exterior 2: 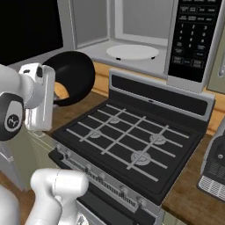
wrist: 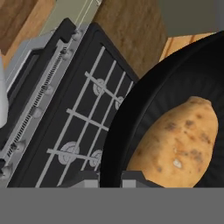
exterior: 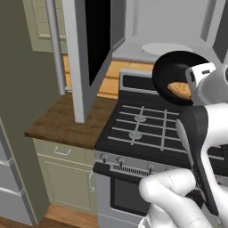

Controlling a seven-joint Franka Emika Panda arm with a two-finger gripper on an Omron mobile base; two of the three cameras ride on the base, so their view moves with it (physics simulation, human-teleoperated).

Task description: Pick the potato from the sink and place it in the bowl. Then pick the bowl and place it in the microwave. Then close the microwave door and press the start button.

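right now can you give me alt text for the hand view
A black bowl holding a speckled tan potato is gripped at its rim by the gripper, jaws shut on the rim. Below it lie the black gas stove grates and knobs, with wooden counter beyond.

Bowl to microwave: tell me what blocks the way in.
Nothing visible does. The gripper holds the bowl, potato inside, above the stove. The microwave door stands open; the turntable lies bare in the microwave.
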